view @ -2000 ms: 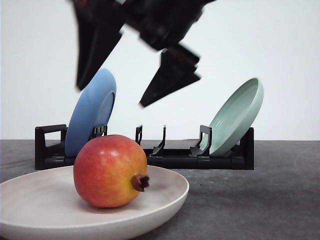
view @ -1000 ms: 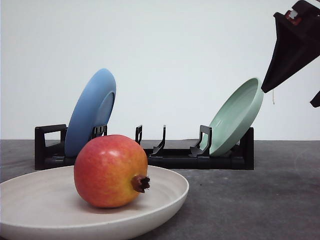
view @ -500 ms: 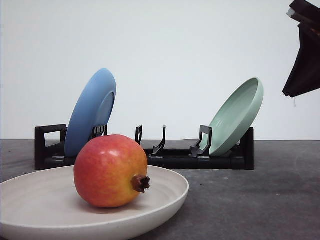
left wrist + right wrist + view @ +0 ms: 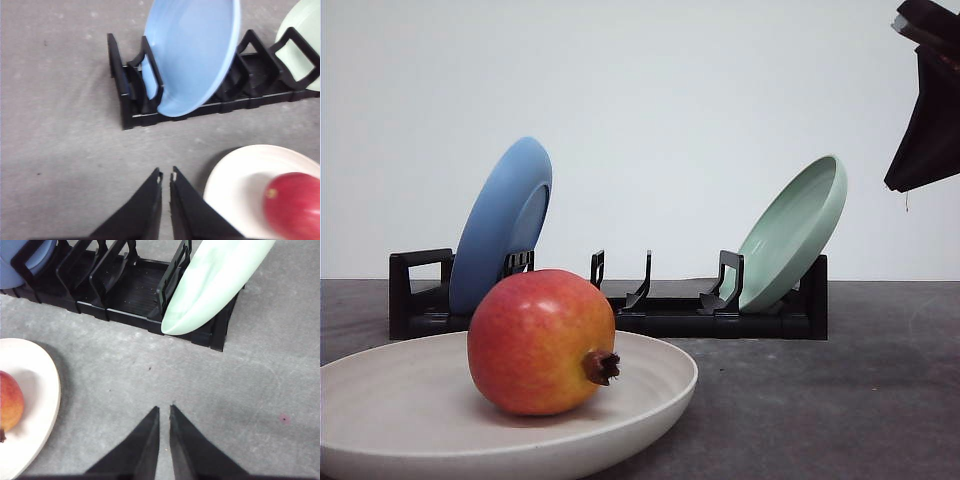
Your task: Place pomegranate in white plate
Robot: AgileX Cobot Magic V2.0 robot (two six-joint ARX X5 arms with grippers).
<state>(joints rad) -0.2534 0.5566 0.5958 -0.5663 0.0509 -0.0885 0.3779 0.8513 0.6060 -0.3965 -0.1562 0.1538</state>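
1. The pomegranate (image 4: 541, 342) is a smooth, round fruit, red fading to orange-yellow, with a small dark brown crown nub pointing right and toward the camera in the front view.
2. It sits inside the white plate (image 4: 650, 385), a shallow, matte, cream-coloured round dish with a raised rim, much wider than the fruit. The plate lies flat on the desk (image 4: 840, 400) at the near left.
3. Behind the plate stands a black rack (image 4: 660, 310) with upright dividers. A blue plate (image 4: 503, 225) leans in its left end and a pale green plate (image 4: 795, 232) leans in its right end, with open slots between them.
4. The desk is a dark grey, faintly mottled surface. Behind it is a plain white wall (image 4: 670, 100).
5. No writing or brand marks can be read on any object.
6. The left end effector (image 4: 165, 181) hovers above bare desk, near the white plate's rim and in front of the rack. Its two black fingers are together, with only a thin slit between the tips, holding nothing.
7. The right end effector (image 4: 164, 413) hovers above bare desk in front of the green plate, well apart from the pomegranate. Its fingers are also together and hold nothing. In the front view a dark part of it shows at the upper right edge.
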